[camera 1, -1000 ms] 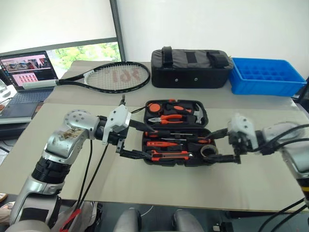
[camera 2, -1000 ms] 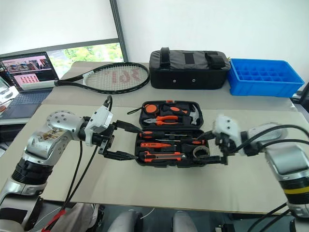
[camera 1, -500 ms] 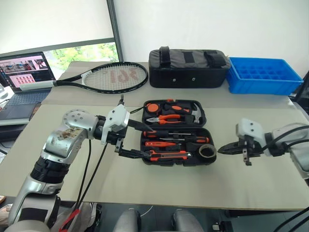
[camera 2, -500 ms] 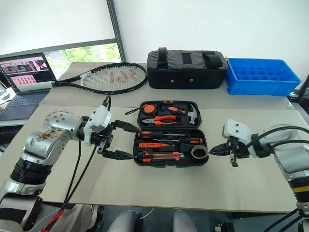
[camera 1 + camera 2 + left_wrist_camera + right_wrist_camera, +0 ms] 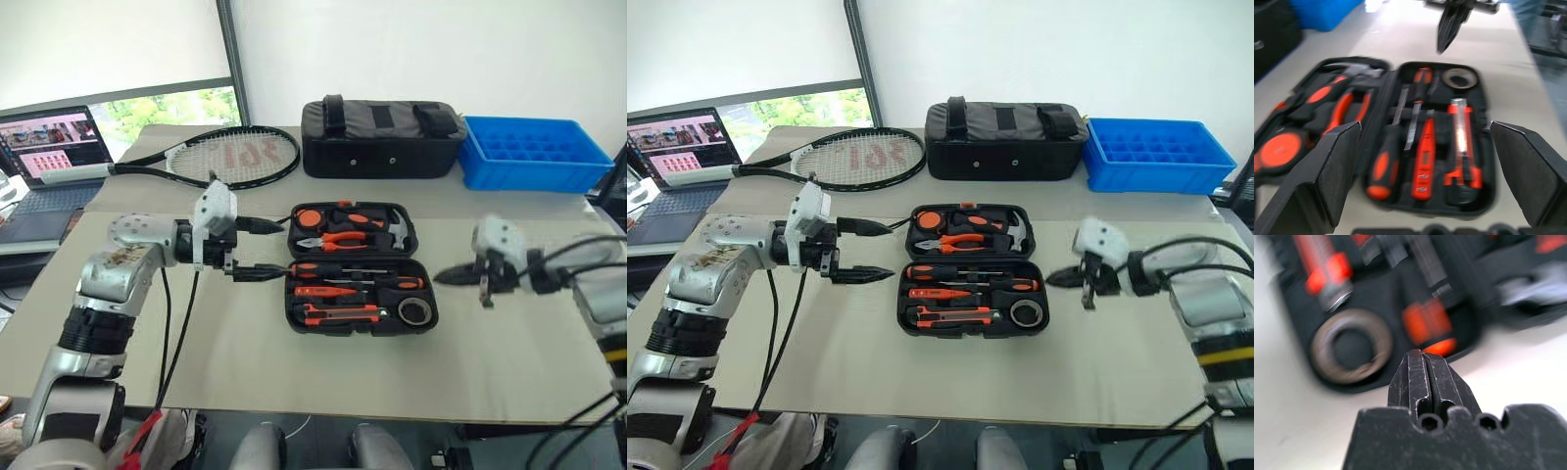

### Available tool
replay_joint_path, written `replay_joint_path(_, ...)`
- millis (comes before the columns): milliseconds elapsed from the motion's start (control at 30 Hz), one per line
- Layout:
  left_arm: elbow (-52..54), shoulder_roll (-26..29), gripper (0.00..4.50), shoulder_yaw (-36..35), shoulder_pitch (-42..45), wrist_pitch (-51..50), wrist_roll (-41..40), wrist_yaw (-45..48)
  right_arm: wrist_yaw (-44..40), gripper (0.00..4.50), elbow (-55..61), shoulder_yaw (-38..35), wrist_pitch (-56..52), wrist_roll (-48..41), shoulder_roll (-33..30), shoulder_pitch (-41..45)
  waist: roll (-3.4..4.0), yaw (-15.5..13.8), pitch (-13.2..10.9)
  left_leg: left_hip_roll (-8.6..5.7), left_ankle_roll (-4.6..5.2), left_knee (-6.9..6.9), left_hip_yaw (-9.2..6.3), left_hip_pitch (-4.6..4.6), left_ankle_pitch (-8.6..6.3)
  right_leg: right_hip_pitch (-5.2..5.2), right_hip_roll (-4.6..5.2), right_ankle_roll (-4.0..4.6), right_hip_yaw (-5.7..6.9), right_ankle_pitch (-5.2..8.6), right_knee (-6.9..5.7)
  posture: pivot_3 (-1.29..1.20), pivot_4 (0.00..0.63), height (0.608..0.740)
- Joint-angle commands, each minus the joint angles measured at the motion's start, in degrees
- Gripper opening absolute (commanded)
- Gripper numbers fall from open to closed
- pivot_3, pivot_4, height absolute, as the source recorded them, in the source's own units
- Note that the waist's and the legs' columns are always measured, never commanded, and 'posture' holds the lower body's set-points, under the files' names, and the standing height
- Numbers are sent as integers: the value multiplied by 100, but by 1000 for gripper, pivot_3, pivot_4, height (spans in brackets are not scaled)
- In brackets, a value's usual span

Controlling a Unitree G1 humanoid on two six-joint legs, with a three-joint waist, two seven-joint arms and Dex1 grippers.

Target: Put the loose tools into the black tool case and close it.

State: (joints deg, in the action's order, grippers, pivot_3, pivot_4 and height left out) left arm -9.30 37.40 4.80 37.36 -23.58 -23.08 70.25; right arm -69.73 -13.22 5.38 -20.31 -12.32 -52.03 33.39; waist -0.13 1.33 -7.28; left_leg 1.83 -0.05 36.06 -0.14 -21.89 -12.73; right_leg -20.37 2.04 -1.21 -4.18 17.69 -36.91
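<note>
Left gripper point(image 5: 866, 250) spread wide and empty, just off the left end of the open tool case point(image 5: 975, 272); right gripper point(image 5: 1065, 279) pinched together on nothing, just off its right end. Tools point(image 5: 955, 293) seated in the near tray, lid point(image 5: 967, 228) flat on the far side, hinge running left to right, both arms about equally near

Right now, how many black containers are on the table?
2: the open black moulded-plastic tool case at the centre, and the black fabric bag with straps behind it.
</note>
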Motion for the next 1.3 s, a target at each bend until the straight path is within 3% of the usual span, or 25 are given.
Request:
replay_joint_path(33, -1289, -523, 4500, -256, 641, -144, 114, -717, 292, 836, -1162, -140, -72, 23, 489, 532, -4, -33, -1, 0, 0, 3, -2, 2, 0, 2, -1, 1, 3, -1, -4, 0, 150, 707)
replay_joint_path(133, -2511, -809, 4500, -532, 1227, -503, 55, -1131, 886, 1850, -2435, -428, -423, -48, 972, 1215, -4, -48, -1, -6, 0, 7, -4, -16, 0, -12, 3, 4, 4, -3, -9, 0, 150, 707)
replay_joint_path(233, -3618, -961, 4500, -866, 1823, -1022, -69, -1421, 1342, 1850, -3786, -976, -1177, -448, 1358, 2056, -4, -37, -3, -14, 0, 3, -2, -25, 1, -30, 12, 8, 4, -5, -15, 0, 150, 707)
replay_joint_path(333, -4533, -974, 4500, -1027, 2275, -1297, -2, -1436, 1485, 1850, -4542, -1031, -1062, -272, 1440, 2449, -2, -28, -2, -13, 0, -10, -3, -28, 1, -38, 16, 13, 10, -8, -28, 0, 150, 707)
replay_joint_path(700, -5793, -1158, 4500, -1253, 2890, -1508, 259, -1295, 1399, 1850, -5556, -998, -770, 135, 1768, 2909, 1, -9, 0, -13, -5, -20, 3, -51, 4, -64, 20, 13, 21, -9, -32, 0, 150, 707)
replay_joint_path(800, -5901, -1219, 4500, -1356, 2949, -1507, 283, -1335, 1350, 1162, -5608, -1048, -731, 132, 1840, 2975, 1, 22, 0, -12, -7, -21, 2, -50, 5, -64, 19, 13, 22, -9, -35, 0, 150, 707)
replay_joint_path(900, -5980, -1272, 4500, -1391, 2962, -1435, 357, -1385, 1248, 84, -5632, -1079, -758, 142, 1857, 3007, 1, 67, 0, -12, -8, -20, 2, -49, 5, -64, 20, 12, 21, -9, -39, 0, 150, 707)
replay_joint_path(1067, -6169, -1441, 4500, -1522, 2988, -1387, 429, -1629, 1288, 84, -5637, -1164, -798, 169, 1886, 3000, 1, 109, 0, -14, -9, -20, 1, -47, 5, -70, 21, 12, 21, -9, -59, 0, 150, 707)
replay_joint_path(1167, -6222, -1559, 3673, -1473, 2978, -1310, 592, -1695, 1294, 0, -5624, -1198, -818, 173, 1882, 2980, 1, 109, 0, -14, -9, -20, 1, -48, 5, -72, 22, 12, 21, -9, -65, 0, 150, 707)
replay_joint_path(1300, -6258, -1655, 2216, -1505, 2982, -1217, 711, -1787, 1280, 0, -5592, -1237, -829, 152, 1856, 2954, 1, 109, 0, -15, -9, -20, 1, -47, 5, -72, 22, 12, 21, -9, -66, 0, 150, 707)
